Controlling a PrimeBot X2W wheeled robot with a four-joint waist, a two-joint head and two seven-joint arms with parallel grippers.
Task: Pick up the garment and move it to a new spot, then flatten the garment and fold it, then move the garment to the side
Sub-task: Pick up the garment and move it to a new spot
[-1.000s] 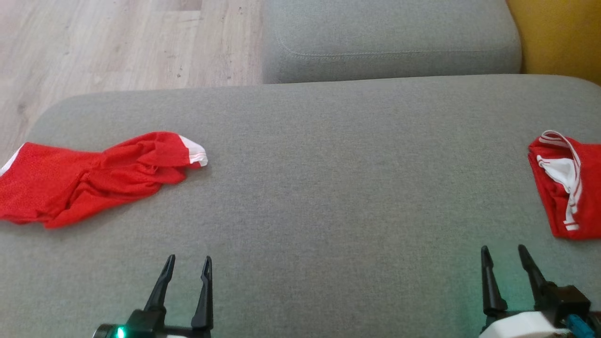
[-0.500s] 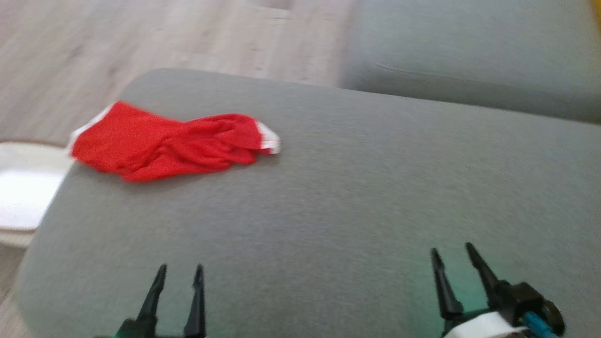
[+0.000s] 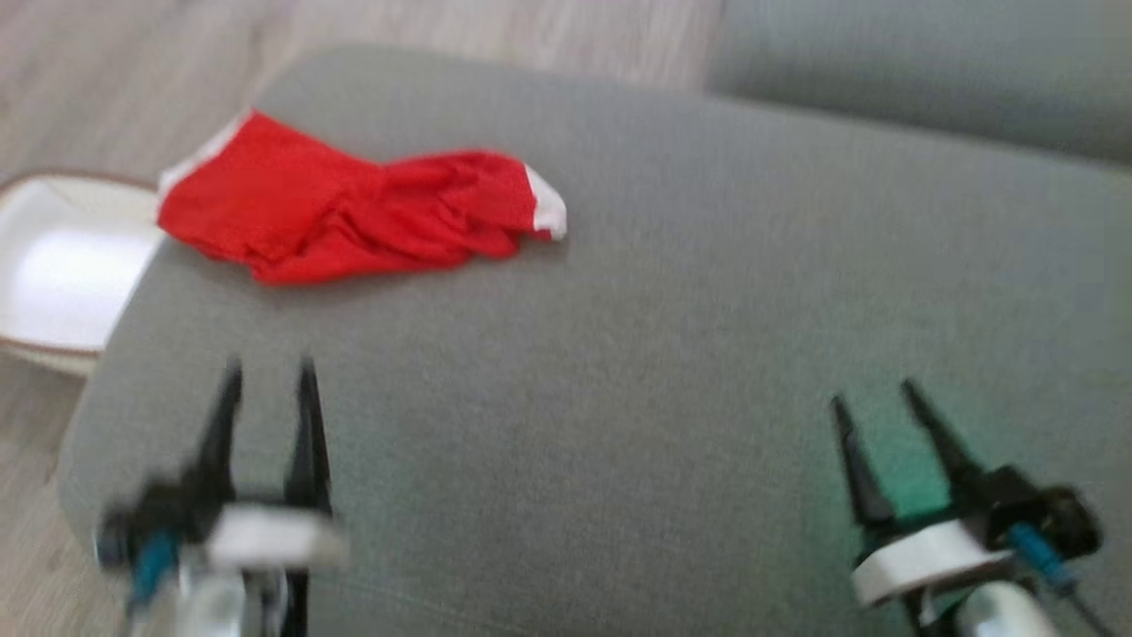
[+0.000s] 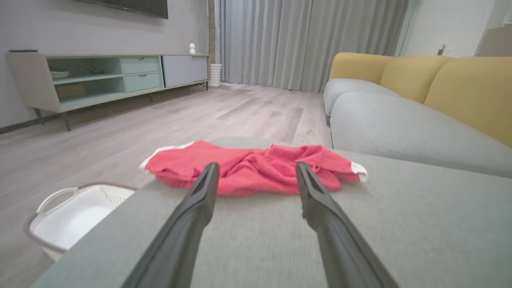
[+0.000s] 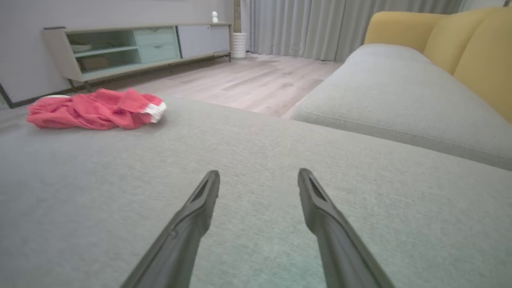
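Red garment (image 3: pixel 354 208) is lying bunched up on the grey seat cushion (image 3: pixel 663 372), near the cushion's far left corner, with white trim showing at both ends. Both my grippers are spread wide and holding nothing. My left gripper (image 3: pixel 270 364) is a bit short of the garment and lined up with it. My right gripper (image 3: pixel 871 394) is well off to the garment's right, over bare cushion.

Just plain grey fabric lies between my left fingers and the garment. Past the garment's left end, down on the wood floor (image 3: pixel 106 71), sits a white laundry basket (image 3: pixel 53 274) with a brown rim. Beyond the garment, off to its right, there's a second grey cushion (image 3: pixel 929 88).

Head view is pretty smeared, so the folds are mush there. My left wrist view shows the creases properly, framed between my two fingers. The wrist views also catch the room behind the garment: a low cabinet (image 4: pixel 100 78), grey curtains (image 4: pixel 300 40) and yellow backrests (image 4: pixel 448 88).
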